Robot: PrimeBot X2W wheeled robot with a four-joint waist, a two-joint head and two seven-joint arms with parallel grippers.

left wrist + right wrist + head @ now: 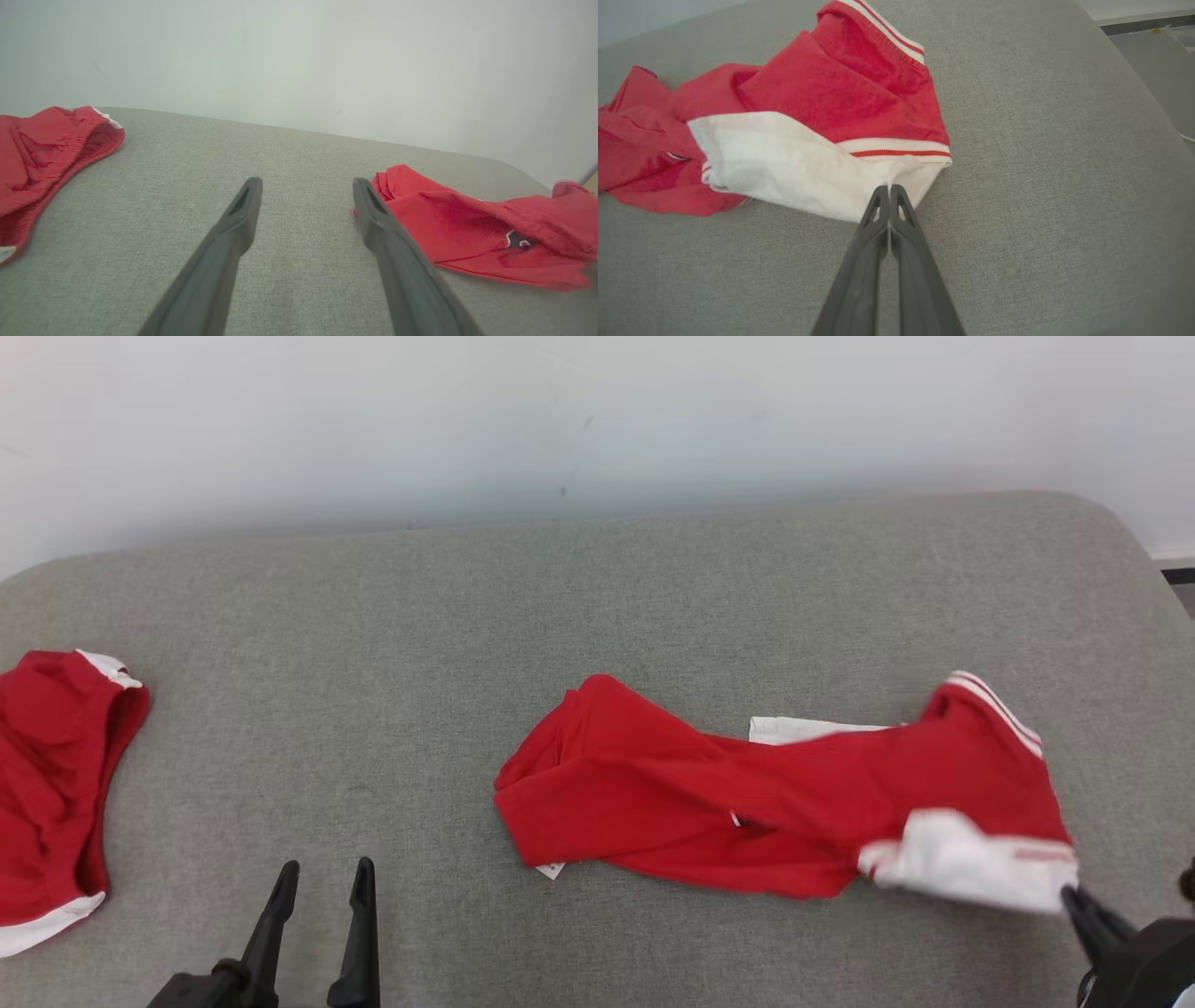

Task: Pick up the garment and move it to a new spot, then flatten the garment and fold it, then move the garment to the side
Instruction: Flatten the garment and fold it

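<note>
Red crumpled garment (pixel 700 793), woven grey surface (pixel 448 616)

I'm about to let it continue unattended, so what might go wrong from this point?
1. The right gripper pinches only the edge of the white panel of the garment; that thin hold may slip when it pulls.
2. The garment lies twisted and bunched; dragging by one corner could tighten the twist, while the left gripper hangs open, apart from it.
3. A second red garment lies on the left; it might be grabbed by mistake.
</note>
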